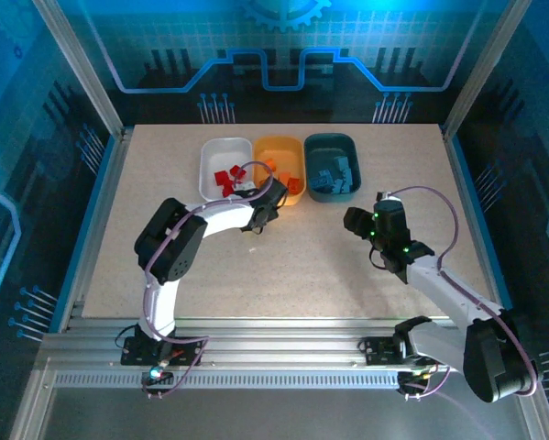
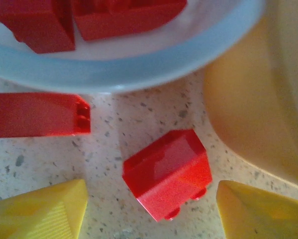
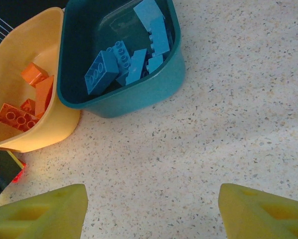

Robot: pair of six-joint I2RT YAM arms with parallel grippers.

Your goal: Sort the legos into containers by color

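The left gripper (image 2: 152, 193) stands with its jaws apart on both sides of a small red sloped brick (image 2: 166, 172), which lies on the speckled table (image 2: 139, 114). The fingers are close to it but do not clamp it. Just beside it lies a longer red brick (image 2: 37, 114). Beyond them is the white tray (image 2: 114, 74) with more red bricks (image 2: 124, 20) inside, and next to it the orange-yellow tray (image 2: 248, 99). The right gripper (image 3: 152, 199) is also released, wide and empty, above bare table near the dark teal tray (image 3: 139, 99), which holds light blue bricks (image 3: 103, 72). Orange bricks (image 3: 19, 117) lie in the orange-yellow tray.
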